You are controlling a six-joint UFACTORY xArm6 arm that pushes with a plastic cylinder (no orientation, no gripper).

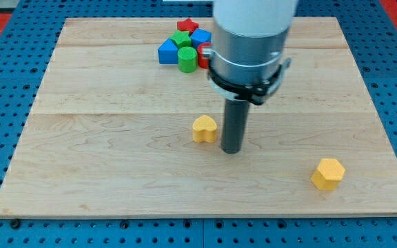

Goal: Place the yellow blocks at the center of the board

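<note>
Arm [250, 41] hides cluster's right; my tip [231, 150] beside yellow heart block [204, 129]; no pincer visible.

pale wood-grain table [116, 158]; two yellow blocks [204, 128] [327, 173]; red, green, blue blocks clustered [185, 47]; dark rod [233, 124].

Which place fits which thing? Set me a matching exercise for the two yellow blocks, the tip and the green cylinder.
Things:
1. yellow heart block
2. yellow hexagonal block
3. my tip
4. green cylinder

Places:
A. lower right of the board
B. in the cluster at the view's top
C. near the board's centre, just left of the rod
D. just right of the heart block

Pairs: 1-C, 2-A, 3-D, 4-B
</note>
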